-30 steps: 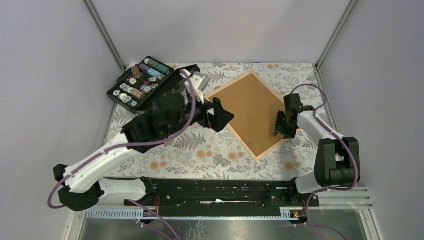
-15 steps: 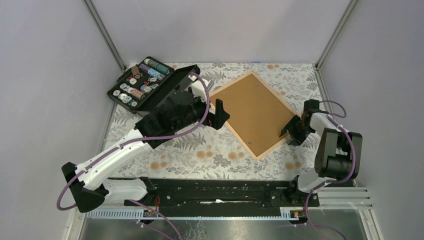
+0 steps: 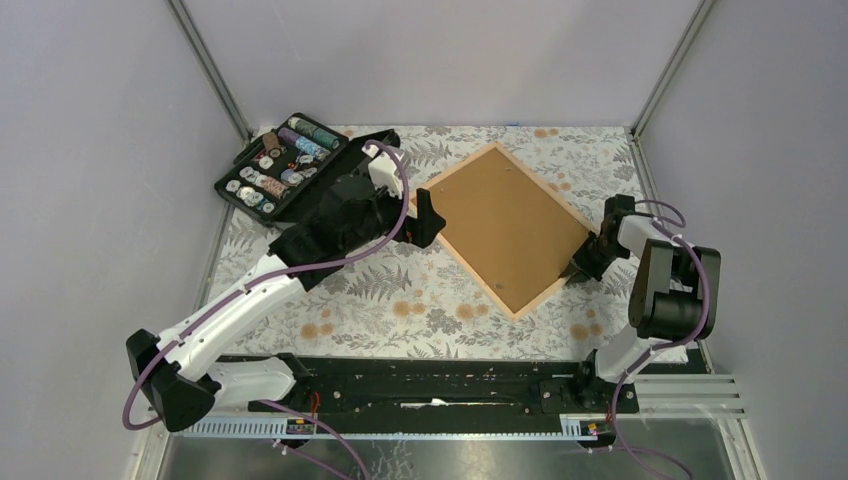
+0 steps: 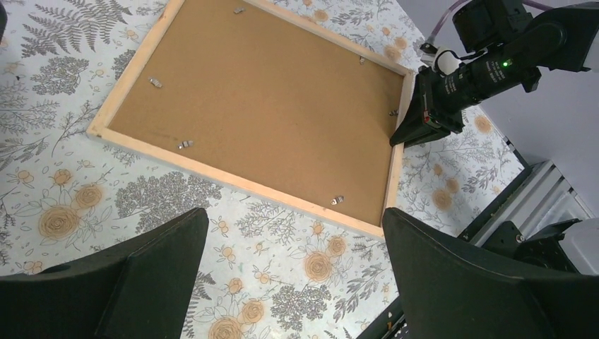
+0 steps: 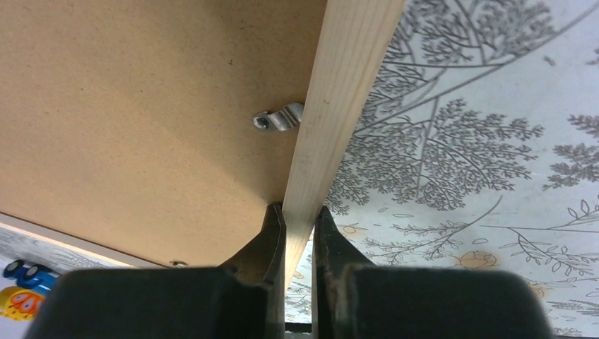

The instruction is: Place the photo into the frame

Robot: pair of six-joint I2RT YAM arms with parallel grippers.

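top cam: frame [image 3: 482, 274] lies back-up on the floral tablecloth [image 3: 400, 300], brown backing board [image 3: 505, 220] sitting in it. Can't spot the photo anywhere.
top cam, arms: left gripper [image 3: 425, 215] hangs over the frame's left corner, right gripper [image 3: 583, 268] is at its right edge.
left wrist: jaws spread wide, nothing between them.
right wrist: fingertips pinched tight on the wooden rim, beside a metal clip [image 5: 279, 119].
risk: I reckon such a shallow tip pinch could slip or twist the frame on any lift.

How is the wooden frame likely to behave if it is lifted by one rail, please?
Probably stiff: the frame has straight wooden rails and a flat backing board. Likely light, being thin. Gripped by the right pincer at one rail, it may pivot.
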